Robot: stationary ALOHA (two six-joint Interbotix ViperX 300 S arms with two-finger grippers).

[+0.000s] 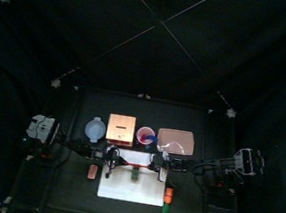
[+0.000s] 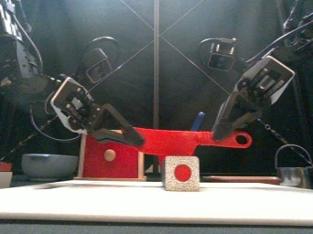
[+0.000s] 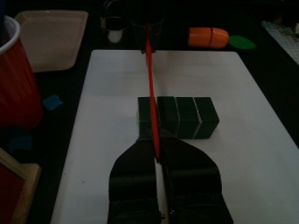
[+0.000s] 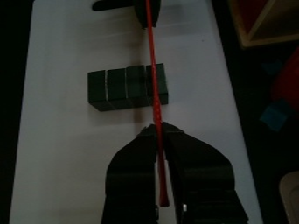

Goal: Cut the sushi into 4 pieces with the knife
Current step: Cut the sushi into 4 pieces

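1. The sushi lies on its side near the middle of the board. It is a dark green roll of four blocks, all joined, and no cut shows yet
2. The left gripper has its jaws closed tight on one end of the knife. The right gripper is clamped the same way on the other end, so the red blade spans level between them
3. The blade crosses the sushi toward one end, roughly over the seam of the last block. From the front it looks just above the roll. Whether it touches, I cannot tell
4. Handling, as a judgement: the sushi is a light, stiff toy whose blocks part at the seams. It should split under a straight push rather than need sawing
5. Nothing holds the sushi down, and the board looks smooth. A push off the seam or at a slant could make the roll slide or tip instead of parting
6. The knife is thin, so it may bend or twist. The hold at both ends suits it, and the force should go straight down with both arms level
7. The cup, tray and box stand off the board, clear of the blade
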